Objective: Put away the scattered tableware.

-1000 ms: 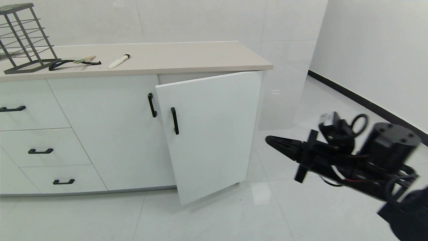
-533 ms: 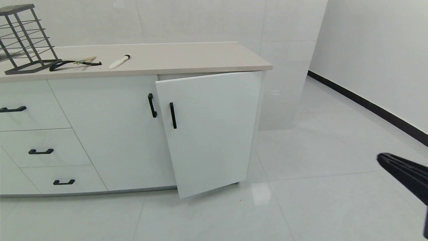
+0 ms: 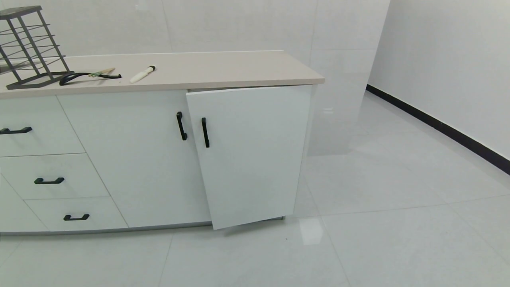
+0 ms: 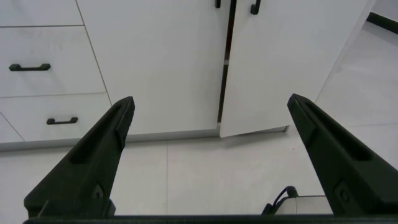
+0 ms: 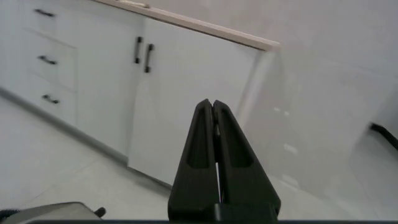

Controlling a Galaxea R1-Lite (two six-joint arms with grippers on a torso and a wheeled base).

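Scattered on the beige countertop [image 3: 223,67] lie a white-handled knife [image 3: 141,73], a black long-handled utensil [image 3: 85,75] and a wooden-handled tool [image 3: 101,71], all towards its left end. My left gripper [image 4: 211,101] is open, its fingers spread wide, low in front of the white cabinet and above the floor. My right gripper [image 5: 212,104] is shut with nothing in it, pointing at the right cabinet door [image 5: 193,99] from some way off.
A dark wire rack [image 3: 30,46] stands at the counter's far left. The right cabinet door [image 3: 251,151] with its black handle [image 3: 205,132] hangs slightly ajar. Drawers [image 3: 48,179] are to the left. Open tiled floor [image 3: 378,223] lies to the right.
My right arm has pulled back to the right, leaving the head view. The right cabinet door has swung back towards the cabinet and is now only slightly ajar.
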